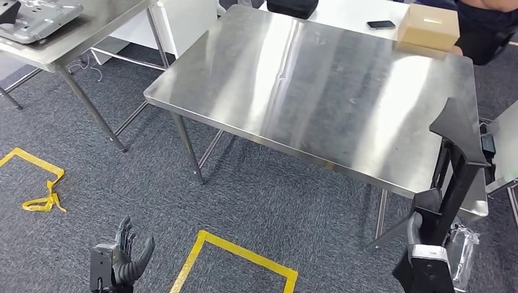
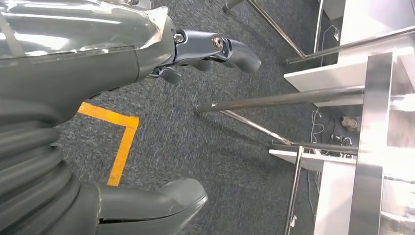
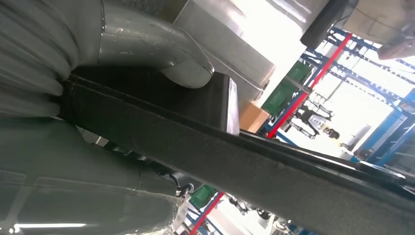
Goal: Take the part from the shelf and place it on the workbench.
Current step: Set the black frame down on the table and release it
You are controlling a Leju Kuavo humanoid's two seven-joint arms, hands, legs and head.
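My right hand (image 1: 427, 259) at the lower right grips a long black part (image 1: 459, 152) that stands upright, its wide top end over the near right edge of the steel workbench (image 1: 305, 91). In the right wrist view the same black part (image 3: 254, 166) runs across under my thumb (image 3: 147, 46), which presses on it. My left hand (image 1: 119, 259) hangs low at the lower left over the carpet, fingers apart and holding nothing; the left wrist view shows its fingers (image 2: 215, 49) and thumb (image 2: 156, 200) spread above the floor.
A cardboard box (image 1: 429, 25), a phone (image 1: 381, 25) and a black case (image 1: 292, 7) lie on a white table behind the workbench, where a person (image 1: 485, 27) sits. A second steel table (image 1: 55, 36) with a metal tray (image 1: 36, 18) stands far left. Yellow tape (image 1: 232, 250) marks the carpet.
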